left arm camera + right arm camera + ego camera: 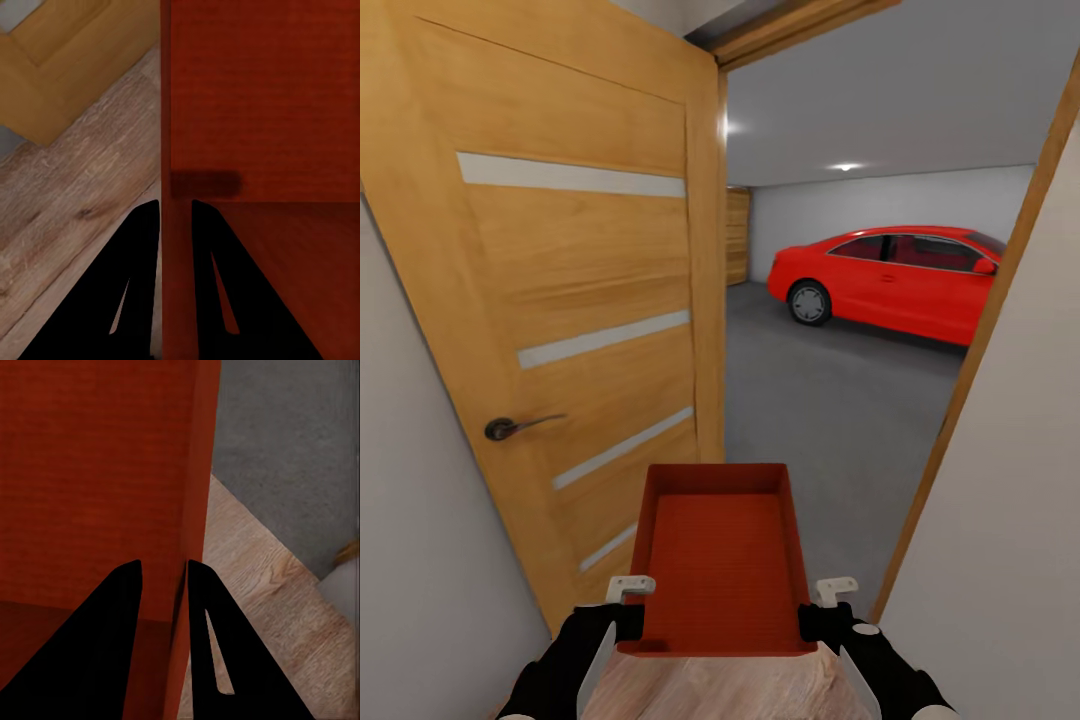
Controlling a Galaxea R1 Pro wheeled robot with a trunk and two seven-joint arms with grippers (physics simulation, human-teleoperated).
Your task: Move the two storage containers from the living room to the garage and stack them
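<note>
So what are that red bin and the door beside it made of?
The storage container looks like matte red-orange plastic, judging by its thin straight walls and finely ribbed bottom. The door looks like satin-finished wood or veneer: honey grain, pale inlaid strips, perhaps frosted glass, and a dark metal-looking handle.

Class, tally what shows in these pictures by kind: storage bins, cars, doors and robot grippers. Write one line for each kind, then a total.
Storage bins: 1, the red-orange bin
Cars: 1, the red car
Doors: 1, the wooden door, standing open
Grippers: 2, the left gripper and the right gripper, each clamped on a bin wall
Total: 5
</note>
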